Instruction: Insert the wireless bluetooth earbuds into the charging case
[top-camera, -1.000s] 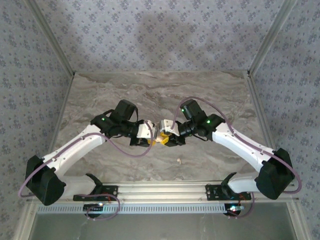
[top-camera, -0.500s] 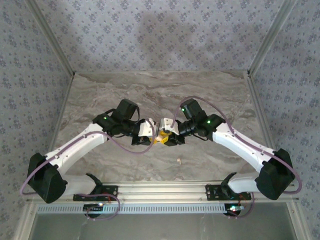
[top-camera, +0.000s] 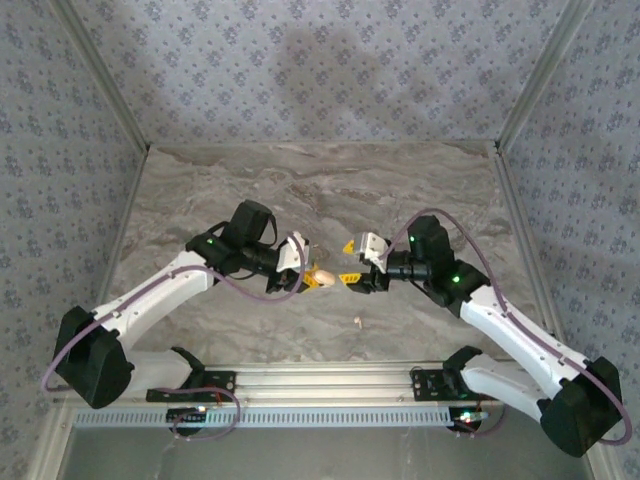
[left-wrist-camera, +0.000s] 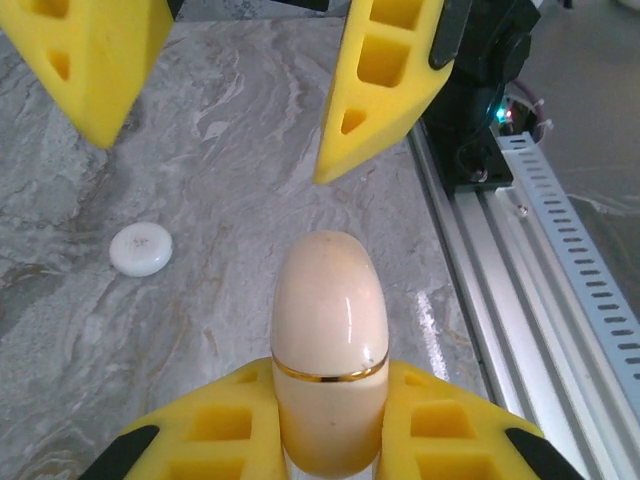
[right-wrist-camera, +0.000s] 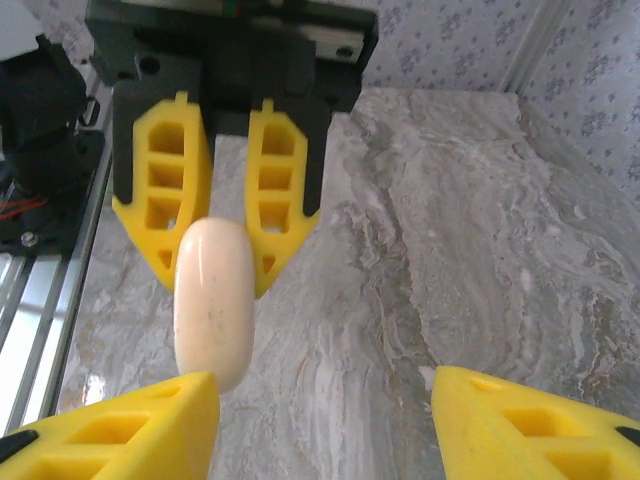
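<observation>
Marbled table (top-camera: 420, 180), papered walls (top-camera: 320, 70) behind. Item: charging case (left-wrist-camera: 328, 340), held; insertion not yet begun, as I judge it.
I log the left gripper (top-camera: 305, 275) clamped on the charging case above the table's middle: a glossy cream capsule with a thin gold band, lid apparently closed. Facing its tip, the right gripper (top-camera: 350, 261) stands with jaws apart, holding nothing. One tiny whitish piece, which I take for an earbud (top-camera: 358, 321), lies loose near the table's near edge. A round white puck (left-wrist-camera: 140, 248) lies well left of the case's tip in the left wrist view. Remaining: open case, seat earbuds.
</observation>
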